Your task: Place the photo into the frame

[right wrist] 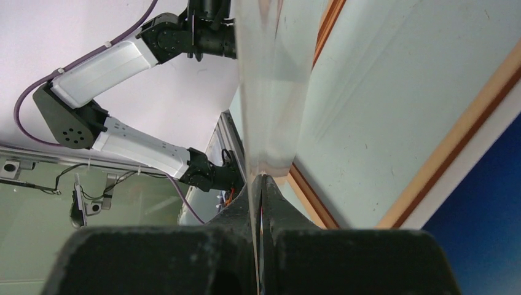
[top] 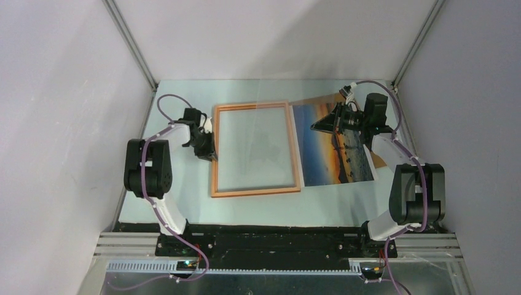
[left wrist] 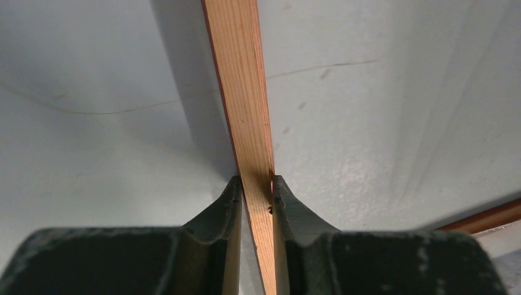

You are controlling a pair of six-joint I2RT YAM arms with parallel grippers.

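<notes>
Left gripper [left wrist: 255, 184] is clamping the frame [top: 256, 190] by its left rail, fingers closed on the wood. Frame is lying flat on the table [top: 246, 209]. The photo [top: 325, 160] is sitting just right of it, picture side up. Right gripper [right wrist: 259, 178] is pinching a clear sheet above the photo, jaws fully closed. Brown board [top: 319, 99] is peeking out behind.

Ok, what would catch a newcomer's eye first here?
The orange-brown frame lies mid-table, its left rail clamped in the left jaws. Right of it lies the sunset photo, vivid orange and blue, with the right jaws apparently shut on a clear sheet above it. A brown board peeks out beneath it.
</notes>
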